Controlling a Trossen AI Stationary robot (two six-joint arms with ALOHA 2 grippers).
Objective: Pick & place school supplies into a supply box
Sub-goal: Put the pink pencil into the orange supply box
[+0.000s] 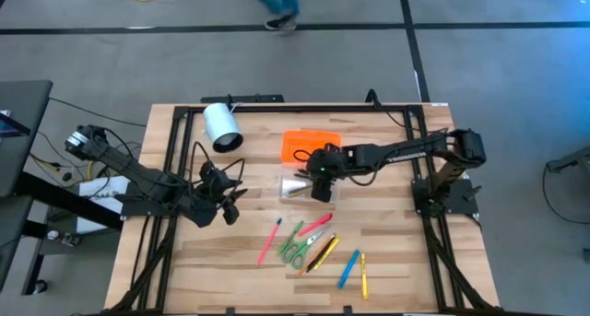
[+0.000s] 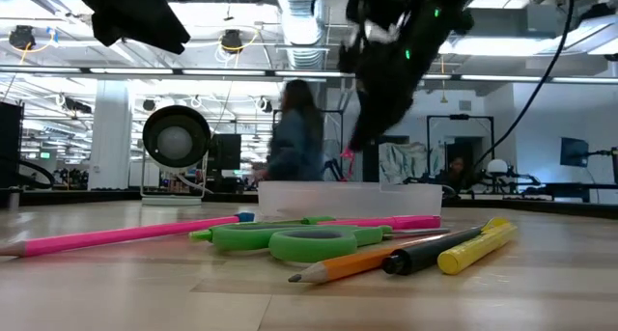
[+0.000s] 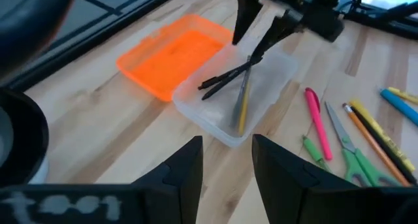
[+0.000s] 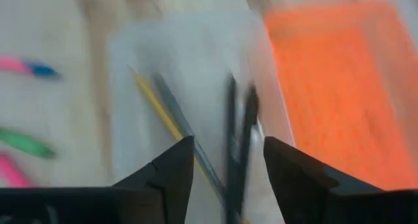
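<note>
The right tool (image 1: pixel 320 171), fingers spread, hangs over the clear plastic supply box (image 3: pixel 261 96) beside its orange ribbed lid (image 1: pixel 309 145). A white cylinder (image 1: pixel 221 126) lies apart; loose coloured pens and green-handled scissors (image 1: pixel 293 249) lie nearby on the desk. The left tool (image 1: pixel 224 201) waits, fingers spread.

Right gripper (image 1: pixel 322 180) hung directly over the clear plastic box (image 1: pixel 309 184), blocking entry from above; the orange ribbed lid (image 1: pixel 307 145) touched the box's far side; the white cylinder (image 1: pixel 221 127) stood well apart; loose pens and green-handled scissors (image 1: pixel 294 249) cluttered the near boards; bare wood lay open beside the left gripper (image 1: pixel 227 204).
</note>
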